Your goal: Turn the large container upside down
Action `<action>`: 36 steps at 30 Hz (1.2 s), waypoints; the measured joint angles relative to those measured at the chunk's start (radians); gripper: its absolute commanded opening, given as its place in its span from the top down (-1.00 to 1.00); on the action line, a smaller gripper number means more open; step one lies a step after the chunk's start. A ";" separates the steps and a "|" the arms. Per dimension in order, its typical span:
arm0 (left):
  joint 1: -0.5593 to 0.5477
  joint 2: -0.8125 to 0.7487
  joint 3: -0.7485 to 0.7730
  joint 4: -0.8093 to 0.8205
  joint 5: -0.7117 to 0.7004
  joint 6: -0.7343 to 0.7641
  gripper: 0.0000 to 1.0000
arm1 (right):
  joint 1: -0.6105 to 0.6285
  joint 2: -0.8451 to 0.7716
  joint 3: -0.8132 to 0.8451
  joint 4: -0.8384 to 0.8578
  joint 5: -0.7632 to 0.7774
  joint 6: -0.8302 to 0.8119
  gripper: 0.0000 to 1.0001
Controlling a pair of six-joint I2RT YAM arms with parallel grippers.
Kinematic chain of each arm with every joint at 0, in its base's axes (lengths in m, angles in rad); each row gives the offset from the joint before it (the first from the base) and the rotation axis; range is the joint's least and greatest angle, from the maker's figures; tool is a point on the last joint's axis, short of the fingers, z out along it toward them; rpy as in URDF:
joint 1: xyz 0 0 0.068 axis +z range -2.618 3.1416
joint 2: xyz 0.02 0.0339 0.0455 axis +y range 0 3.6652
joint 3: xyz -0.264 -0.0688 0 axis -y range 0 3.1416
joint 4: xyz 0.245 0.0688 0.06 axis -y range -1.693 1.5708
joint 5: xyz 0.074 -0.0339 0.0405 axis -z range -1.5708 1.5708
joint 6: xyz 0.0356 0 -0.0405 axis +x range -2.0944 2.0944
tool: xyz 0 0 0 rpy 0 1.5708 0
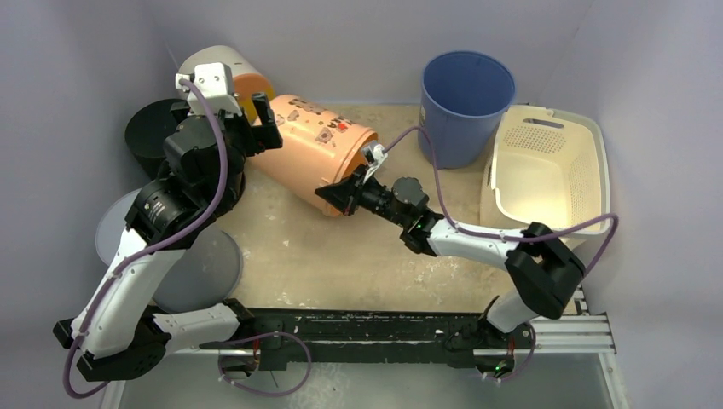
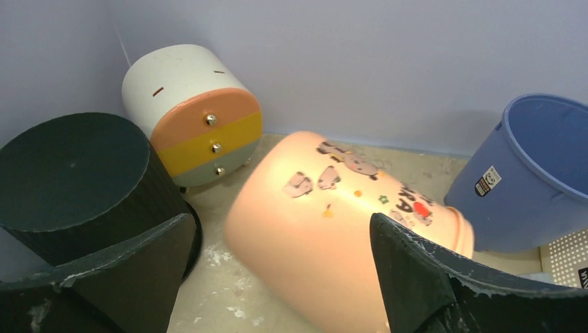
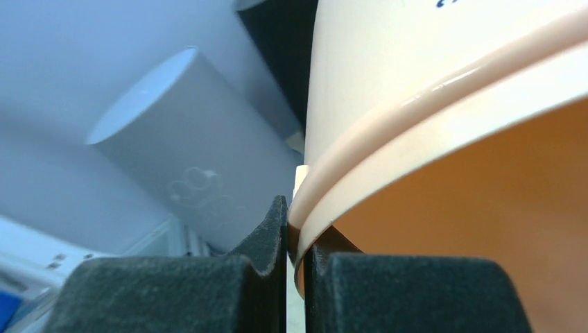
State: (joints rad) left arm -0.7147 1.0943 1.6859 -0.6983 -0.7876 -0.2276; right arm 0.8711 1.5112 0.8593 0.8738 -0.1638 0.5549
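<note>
As it lies on its side at frame centre, bin (image 1: 311,146): seemingly light, stiff, slick plastic; best taken at rim (image 3: 416,118), which right gripper (image 1: 331,198) pinches; left gripper (image 1: 260,126) spread open by base.

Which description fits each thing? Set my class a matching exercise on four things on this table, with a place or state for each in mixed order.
Things
1. peach container
2. blue bucket
3. cream basket
4. drawer unit

Descriptions
A. stands upright, open mouth facing up
B. sits in the far left corner by the wall
C. lies on its side, rim pinched between the fingers of the right gripper
D. sits at the right edge, beside the blue bucket

Pairs: 1-C, 2-A, 3-D, 4-B
</note>
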 measured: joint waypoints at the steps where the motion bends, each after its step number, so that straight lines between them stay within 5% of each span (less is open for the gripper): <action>1: 0.000 0.004 0.006 0.000 0.001 0.000 -0.87 | -0.004 0.022 -0.003 0.057 -0.037 0.023 1.00; 8: 0.000 0.024 0.020 -0.010 0.006 -0.001 -0.87 | -0.087 0.266 -0.024 0.507 -0.283 0.267 1.00; 15: 0.000 0.026 0.020 -0.019 0.005 0.000 -0.87 | -0.187 0.528 0.013 0.756 -0.376 0.485 1.00; 25: 0.000 0.041 0.020 -0.022 -0.006 0.003 -0.87 | -0.253 0.517 -0.057 0.767 -0.417 0.552 0.97; 31: 0.000 0.048 0.019 -0.021 -0.007 0.003 -0.87 | -0.294 0.476 -0.177 0.769 -0.435 0.565 0.49; 36: 0.000 0.060 0.016 -0.017 -0.006 0.003 -0.87 | -0.314 0.496 -0.299 0.768 -0.431 0.556 0.35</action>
State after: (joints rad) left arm -0.7151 1.1542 1.7020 -0.7151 -0.7933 -0.2249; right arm 0.5568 2.0068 0.5602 1.6417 -0.5945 1.1110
